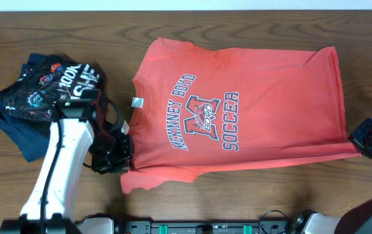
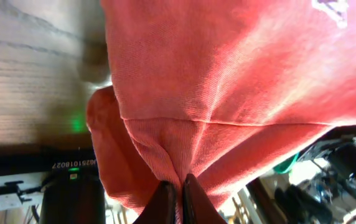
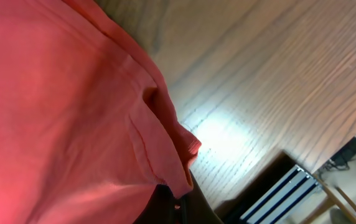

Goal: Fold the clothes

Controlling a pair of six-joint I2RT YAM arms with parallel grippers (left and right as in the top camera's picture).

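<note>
T-shirt (image 1: 238, 110) lies crosswise, collar toward left gripper (image 2: 179, 198), hem toward right gripper (image 1: 361, 139), both jaws clamped on it.

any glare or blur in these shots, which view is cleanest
Overhead: even light, sharp, lettering on the red-orange cotton T-shirt readable. Left wrist: cloth fills the frame, weave crisp, washed-out highlight at upper right, background soft. Right wrist: strong white glare patch on the brown wooden table beside the shirt's hem, cloth slightly soft.
</note>
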